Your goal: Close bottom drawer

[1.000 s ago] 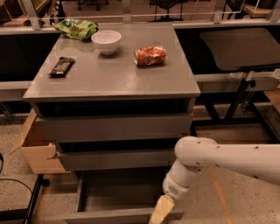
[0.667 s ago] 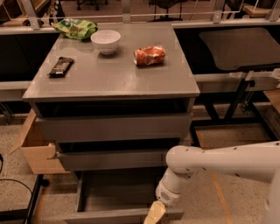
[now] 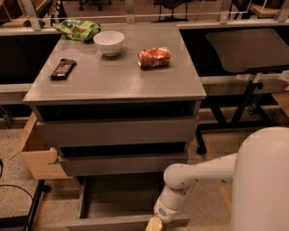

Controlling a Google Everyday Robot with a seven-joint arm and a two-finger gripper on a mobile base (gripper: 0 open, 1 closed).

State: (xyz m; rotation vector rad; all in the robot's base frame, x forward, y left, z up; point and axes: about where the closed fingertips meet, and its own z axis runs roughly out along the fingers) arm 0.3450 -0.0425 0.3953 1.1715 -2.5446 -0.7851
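the bottom drawer [image 3: 118, 201] stands pulled out; the gripper [image 3: 153, 224] is low at its front panel; whether it is spread or closed cannot be told.

It looks like a robot test lab in an office space. A grey drawer cabinet [image 3: 113, 83] stands on speckled floor [image 3: 58, 212], with snacks staged on its worktop: a green bag [image 3: 77, 30] at the far left corner and a white bowl [image 3: 109, 42] by the far edge. A cardboard box [image 3: 38, 155] and a loose cable [image 3: 18, 186] lie to its left. Rolling-chair legs [image 3: 168, 4] show behind. The robot's gripper [image 3: 153, 224] hangs low in front of the cabinet, below the worktop's near edge.
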